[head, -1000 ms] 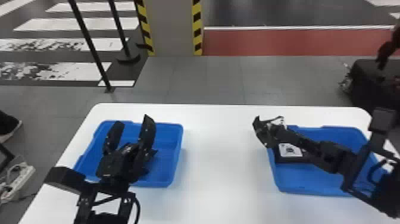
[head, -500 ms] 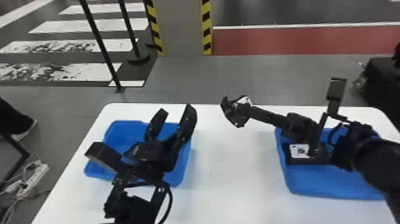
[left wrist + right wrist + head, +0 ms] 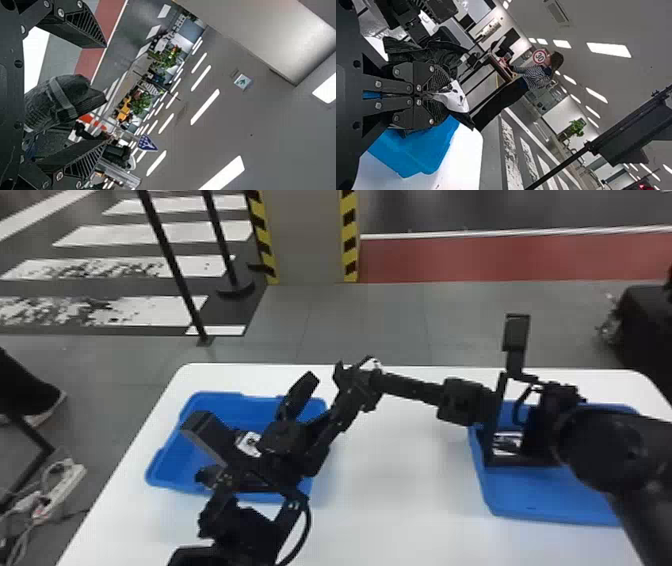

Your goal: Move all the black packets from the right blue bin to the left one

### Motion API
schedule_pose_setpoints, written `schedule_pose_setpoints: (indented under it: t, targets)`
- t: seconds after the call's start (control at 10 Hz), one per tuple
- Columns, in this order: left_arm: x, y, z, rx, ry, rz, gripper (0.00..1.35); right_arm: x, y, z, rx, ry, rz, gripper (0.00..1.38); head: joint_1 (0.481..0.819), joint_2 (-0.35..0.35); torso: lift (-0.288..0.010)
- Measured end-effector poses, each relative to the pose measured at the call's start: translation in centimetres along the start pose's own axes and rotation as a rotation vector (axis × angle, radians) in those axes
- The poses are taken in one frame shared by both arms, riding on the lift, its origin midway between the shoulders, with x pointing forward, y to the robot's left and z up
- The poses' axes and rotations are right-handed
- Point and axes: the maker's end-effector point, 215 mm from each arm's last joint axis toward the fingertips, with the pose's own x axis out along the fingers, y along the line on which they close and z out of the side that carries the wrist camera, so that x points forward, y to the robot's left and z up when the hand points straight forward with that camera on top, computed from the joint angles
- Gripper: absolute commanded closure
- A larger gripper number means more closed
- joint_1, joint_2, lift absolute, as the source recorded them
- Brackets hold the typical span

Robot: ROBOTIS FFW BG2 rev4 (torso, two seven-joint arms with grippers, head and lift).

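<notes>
Behind everything we see the floor [image 3: 362, 322], with a striped pillar [image 3: 307, 235] and black posts [image 3: 172, 265] standing on it. Nearer lies our white table [image 3: 400, 495], carrying two blue bins. The right bin [image 3: 550, 500] sits partly under our right arm [image 3: 610, 440], which comes in from the side, crosses above it and reaches over the middle of the table. The left bin [image 3: 175, 445] is well apart from it, partly covered by our left arm [image 3: 235, 520], which comes up from the bottom edge.

Our left gripper [image 3: 322, 402] is above the inner side of the left bin, its fingers spread wide. In the left wrist view a dark thing [image 3: 57, 99] with a grey band shows between them; we cannot tell whether it is a packet. Close beside, between the bins, our right gripper [image 3: 361, 385] has its fingers clenched on a black packet [image 3: 455, 97] with a white patch, which pokes out past the fingertips in the right wrist view.

Another packet [image 3: 507, 440], its white patch showing, lies in the right bin, partly hidden by the arm. In the left bin we see a white-patched packet [image 3: 248, 443] and, near it, a black lump [image 3: 210, 475] too unclear to name.
</notes>
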Motion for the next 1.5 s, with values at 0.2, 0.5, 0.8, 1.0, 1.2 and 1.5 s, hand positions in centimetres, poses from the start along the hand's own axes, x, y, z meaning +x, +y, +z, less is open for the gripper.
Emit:
schedule_pose_setpoints:
  t: [0.2,0.5,0.8,1.0,1.2,1.5]
  targets:
    - [0.2,-0.6,-1.2,-0.012,0.054,-0.023,0.24,1.0,0.8,0.0,-0.003,0.014,0.024,1.14,0.695,0.129,-0.11]
    - [0.2,-0.5,-1.3,-0.01,0.066,-0.022,1.08,2.1,1.8,-0.4,0.001,0.029,0.053,1.14,0.695,0.145,-0.11]
    - [-0.6,0.5,0.3,0.056,0.049,0.023,1.22,2.5,2.3,0.1,-0.006,0.013,0.07,1.14,0.695,0.17,-0.11]
    - [-1.2,1.3,2.2,0.091,-0.004,0.05,1.22,2.6,2.0,1.2,-0.014,-0.012,0.07,1.14,0.682,0.188,-0.11]
    - [-1.4,1.3,3.0,0.101,-0.032,0.053,1.22,2.8,1.8,1.8,-0.014,-0.039,0.074,1.05,0.673,0.192,-0.11]
    - [-1.5,1.2,4.0,0.107,-0.063,0.052,1.22,2.5,1.1,2.8,-0.024,-0.09,0.067,0.05,0.661,0.188,-0.11]
